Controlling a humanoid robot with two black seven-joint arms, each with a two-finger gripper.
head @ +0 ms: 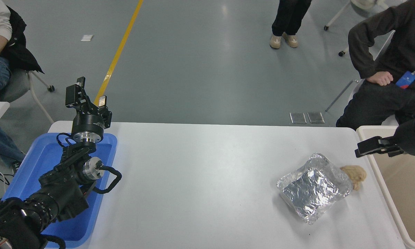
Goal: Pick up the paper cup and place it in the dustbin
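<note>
The paper cup is out of view. The beige dustbin (390, 207) stands at the table's right end, and the part of its inside that shows holds nothing. My right gripper (361, 150) comes in from the right edge and hovers over the bin's left rim, pointing left toward the table. It carries nothing that I can see. My left arm is parked at the lower left over the blue tray, with its gripper (87, 94) raised, open and empty.
A silver foil packet (313, 188) lies on the white table (200, 180) near the bin, with a small tan lump (355, 173) at its right edge. A shallow blue tray (38, 162) sits at the left. People sit at the far left and far right; another stands beyond.
</note>
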